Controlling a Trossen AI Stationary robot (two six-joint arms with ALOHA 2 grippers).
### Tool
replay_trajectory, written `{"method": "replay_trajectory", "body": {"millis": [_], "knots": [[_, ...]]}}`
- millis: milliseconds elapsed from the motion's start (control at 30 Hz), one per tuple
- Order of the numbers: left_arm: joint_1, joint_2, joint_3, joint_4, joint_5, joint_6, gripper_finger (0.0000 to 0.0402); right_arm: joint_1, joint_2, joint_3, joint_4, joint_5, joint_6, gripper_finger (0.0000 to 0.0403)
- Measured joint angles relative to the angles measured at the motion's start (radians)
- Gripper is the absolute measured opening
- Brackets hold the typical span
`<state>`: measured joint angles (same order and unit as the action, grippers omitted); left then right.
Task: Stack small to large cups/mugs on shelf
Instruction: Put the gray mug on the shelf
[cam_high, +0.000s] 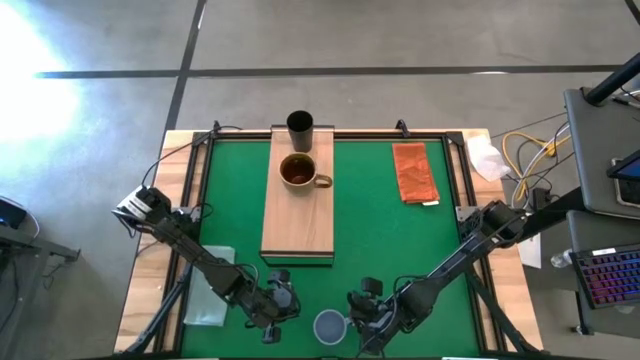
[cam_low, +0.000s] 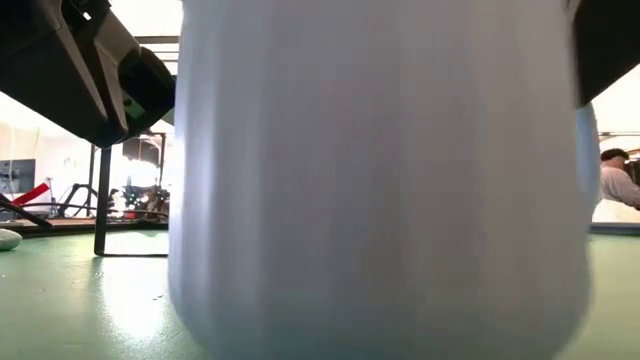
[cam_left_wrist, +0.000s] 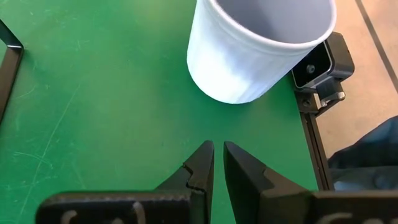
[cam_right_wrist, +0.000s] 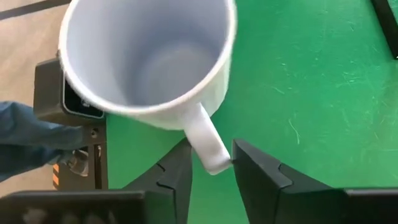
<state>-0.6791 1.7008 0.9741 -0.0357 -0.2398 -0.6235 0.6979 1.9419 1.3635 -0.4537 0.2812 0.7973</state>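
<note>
The pale blue-grey mug stands on the green mat near the table's near edge and fills the low view. My right gripper is open at the mug's right, one finger on each side of its handle. My left gripper is shut and empty above the mat just left of the mug. The brown mug stands on the light-wood shelf. The black cup stands at the shelf's far end. My right gripper's fingers come steeply down from the table's right and flank the free outer part of the mug's handle. The handle lies close against both of them. I cannot tell whether either finger touches it. The mug stands upright on the mat.
An orange-brown cloth lies on the mat at the far right. A clear plastic bag lies at the near left. A small black camera block stands at the near edge behind the mug. A person shows far off in the room.
</note>
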Motion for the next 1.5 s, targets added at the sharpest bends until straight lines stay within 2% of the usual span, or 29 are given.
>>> {"method": "replay_trajectory", "body": {"millis": [333, 567, 733, 833, 967, 1200, 1333, 1500], "knots": [[0.012, 0.0, 0.0, 0.0, 0.0, 0.0, 0.0022, 0.0, 0.0, -0.001, -0.001, -0.026, -0.038, 0.0052], [0.019, 0.0, 0.0, 0.0, 0.0, 0.0, 0.0022, 0.0, 0.0, 0.0, -0.002, -0.023, -0.038, 0.0047], [0.022, -0.006, -0.001, -0.001, 0.0, 0.0, 0.0022, -0.003, -0.012, 0.052, -0.027, 0.035, -0.102, 0.0046], [0.025, -0.033, -0.001, -0.002, -0.001, 0.0, 0.0022, -0.013, -0.025, 0.123, -0.122, 0.088, -0.14, 0.0046], [0.027, -0.089, -0.001, -0.029, -0.045, 0.001, 0.0022, -0.032, -0.033, 0.217, -0.288, 0.17, -0.18, 0.0046], [0.024, -0.281, -0.003, -0.206, -0.167, -0.001, 0.0022, -0.076, -0.052, 0.397, -0.478, 0.266, -0.234, 0.0046], [0.02, -0.411, -0.006, -0.31, -0.253, 0.002, 0.0022, -0.124, -0.053, 0.521, -0.526, 0.322, -0.288, 0.0046], [0.016, -0.558, -0.022, -0.354, -0.344, 0.012, 0.0022, -0.198, -0.053, 0.62, -0.544, 0.334, -0.394, 0.0046]]}}
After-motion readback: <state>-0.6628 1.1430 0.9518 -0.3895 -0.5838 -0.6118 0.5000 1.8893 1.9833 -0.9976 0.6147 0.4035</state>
